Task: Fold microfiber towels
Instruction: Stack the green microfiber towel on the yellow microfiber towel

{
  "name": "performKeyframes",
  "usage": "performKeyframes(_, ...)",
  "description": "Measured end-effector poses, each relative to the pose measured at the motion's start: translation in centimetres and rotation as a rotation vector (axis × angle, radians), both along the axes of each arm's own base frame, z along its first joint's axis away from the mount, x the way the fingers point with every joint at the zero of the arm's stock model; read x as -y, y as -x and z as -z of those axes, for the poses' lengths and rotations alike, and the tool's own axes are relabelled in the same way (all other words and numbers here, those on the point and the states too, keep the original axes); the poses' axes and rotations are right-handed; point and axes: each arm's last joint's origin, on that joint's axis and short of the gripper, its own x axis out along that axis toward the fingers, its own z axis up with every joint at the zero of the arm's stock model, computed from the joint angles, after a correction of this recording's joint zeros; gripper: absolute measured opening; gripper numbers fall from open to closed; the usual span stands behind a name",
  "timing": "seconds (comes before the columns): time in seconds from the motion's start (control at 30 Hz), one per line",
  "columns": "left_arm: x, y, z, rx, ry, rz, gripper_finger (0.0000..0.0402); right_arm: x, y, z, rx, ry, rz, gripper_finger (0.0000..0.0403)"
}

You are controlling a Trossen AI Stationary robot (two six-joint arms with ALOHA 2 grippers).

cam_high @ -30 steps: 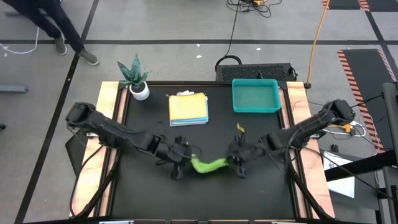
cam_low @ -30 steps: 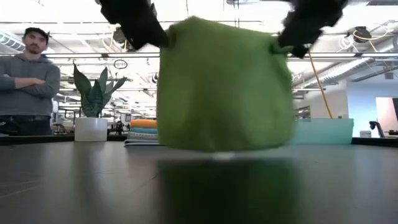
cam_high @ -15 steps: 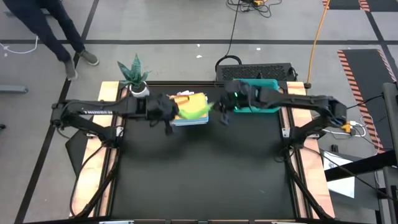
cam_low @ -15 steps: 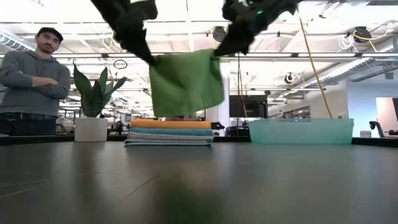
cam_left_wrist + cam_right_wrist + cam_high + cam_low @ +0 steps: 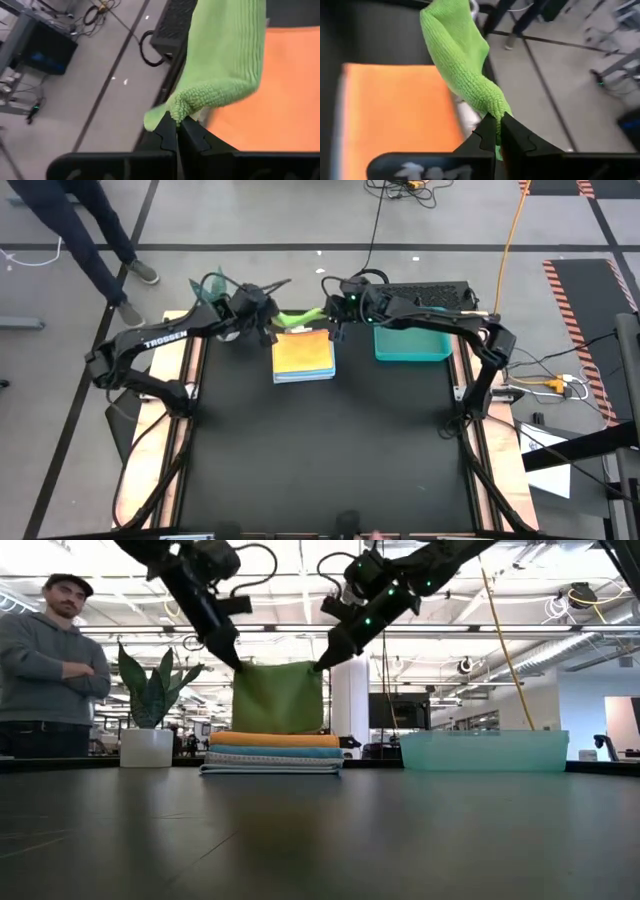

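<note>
Two hands up high over the far side of the bench (image 5: pixel 320 450), each pinching a top corner of the lime green towel (image 5: pixel 277 697). Left hand (image 5: pixel 268 320) clamped tight on one corner, fingers pressed together with the fuzzy tip of the cloth poking out between them in the left wrist view (image 5: pixel 176 131). Right hand (image 5: pixel 330 312) same deal on the other corner, fingers closed on the cloth in the right wrist view (image 5: pixel 496 131). Hanging down between them like a little curtain, stretched fairly flat in the low view, bottom edge just above the stack of folded towels (image 5: pixel 272 753). From the high view, held roughly over the stack's far edge rather than dead centre.

Stack sitting toward the back of the bench: yellow-orange towel (image 5: pixel 303 352) on top, turquoise blue towel (image 5: pixel 274 751) under it, then paler layers at the bottom, too thin to tell apart. Edges lined up pretty neatly.

Teal tray (image 5: pixel 412 340) just beside the stack on the right arm's side, not touching. Potted plant (image 5: pixel 150 710) on the other side near the back corner. Person (image 5: pixel 42 670) standing with arms crossed behind the bench in the low view.
</note>
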Motion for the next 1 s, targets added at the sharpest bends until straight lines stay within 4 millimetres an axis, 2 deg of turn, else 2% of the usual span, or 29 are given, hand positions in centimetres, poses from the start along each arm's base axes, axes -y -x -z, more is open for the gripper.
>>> performKeyframes(0.13,-1.3,-0.3,0.9,-0.022,0.0,0.017,0.0,0.9,0.3,0.2,-0.016,0.036,0.016,0.0)
performKeyframes(0.3,-1.1,-0.9,1.9,-0.052,0.046,0.049,0.0,0.1,0.1,1.8,-0.092,-0.043,-0.017,0.0)
performKeyframes(0.5,1.2,-1.9,2.6,-0.078,0.117,0.076,0.0,-2.0,0.0,4.4,-0.159,-0.086,-0.056,0.0)
performKeyframes(0.8,5.0,-2.0,6.7,-0.148,0.192,0.077,0.0,-3.7,0.3,6.5,-0.213,-0.144,-0.066,0.0)
performKeyframes(1.0,5.9,-2.2,7.0,-0.147,0.201,0.082,0.0,-5.9,0.4,8.1,-0.252,-0.199,-0.101,0.0)
